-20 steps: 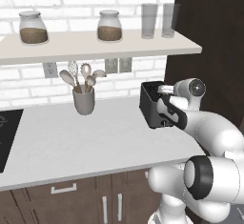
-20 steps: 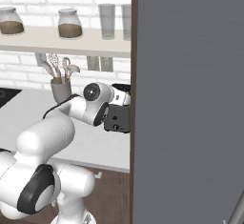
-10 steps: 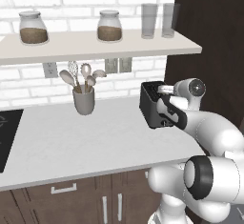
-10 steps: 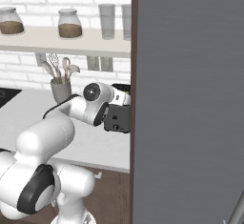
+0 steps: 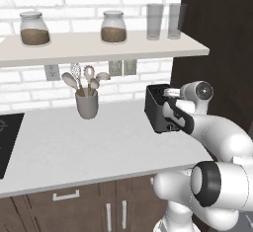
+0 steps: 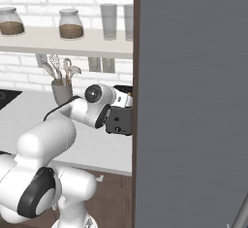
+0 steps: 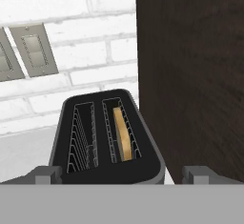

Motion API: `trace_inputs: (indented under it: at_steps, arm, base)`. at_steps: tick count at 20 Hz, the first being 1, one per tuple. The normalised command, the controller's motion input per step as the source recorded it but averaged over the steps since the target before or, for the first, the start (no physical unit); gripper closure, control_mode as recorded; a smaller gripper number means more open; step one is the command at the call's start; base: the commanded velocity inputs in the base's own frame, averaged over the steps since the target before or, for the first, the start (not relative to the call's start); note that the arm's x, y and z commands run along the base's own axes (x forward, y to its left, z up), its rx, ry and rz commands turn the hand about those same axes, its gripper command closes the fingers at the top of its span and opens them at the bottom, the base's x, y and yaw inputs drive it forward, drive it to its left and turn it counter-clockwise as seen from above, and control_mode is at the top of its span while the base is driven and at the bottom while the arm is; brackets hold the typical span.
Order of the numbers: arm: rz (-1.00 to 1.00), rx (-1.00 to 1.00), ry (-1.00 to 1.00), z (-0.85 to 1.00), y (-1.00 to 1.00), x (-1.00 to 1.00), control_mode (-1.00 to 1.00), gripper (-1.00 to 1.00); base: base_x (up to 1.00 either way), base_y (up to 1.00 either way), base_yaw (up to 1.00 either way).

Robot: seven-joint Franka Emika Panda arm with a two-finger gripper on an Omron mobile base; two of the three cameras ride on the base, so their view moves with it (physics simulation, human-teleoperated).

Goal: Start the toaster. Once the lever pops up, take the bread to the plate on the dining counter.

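the left base view looks forward and down from behind the arm, over the worktop (image 5: pixel 74 147); the right base view faces the same corner from the other side. both share the toaster (image 5: pixel 157 108). the hand view sits close above it, slots just ahead of the jaws.

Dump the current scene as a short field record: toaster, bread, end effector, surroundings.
toaster: black, two slots, on the pale grey worktop beside a dark wood panel
bread: slice standing in the slot nearer the dark wood panel; other slot empty
end effector: at the toaster's near end, fingertips spread to either side of it
lever: cannot tell from these views
surroundings: grey utensil cup, shelf with two jars and glasses, wall outlets
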Motion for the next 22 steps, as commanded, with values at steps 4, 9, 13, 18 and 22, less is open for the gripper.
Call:
trace_inputs:
  at_steps: [4,9,13,18,22]
  arm:
    - [0.00,0.00,0.00,0.00,0.00,0.00,-1.00,-1.00]
    - [0.00,0.00,0.00,0.00,0.00,0.00,-1.00,-1.00]
    - [0.00,0.00,0.00,0.00,0.00,0.00,-1.00,-1.00]
    - [0.00,0.00,0.00,0.00,0.00,0.00,-1.00,-1.00]
    - [0.00,0.00,0.00,0.00,0.00,0.00,-1.00,-1.00]
  base:
    - [0.00,0.00,0.00]
    - [0.00,0.00,0.00]
    - [0.00,0.00,0.00]
    - [0.00,0.00,0.00]
    - [0.00,0.00,0.00]
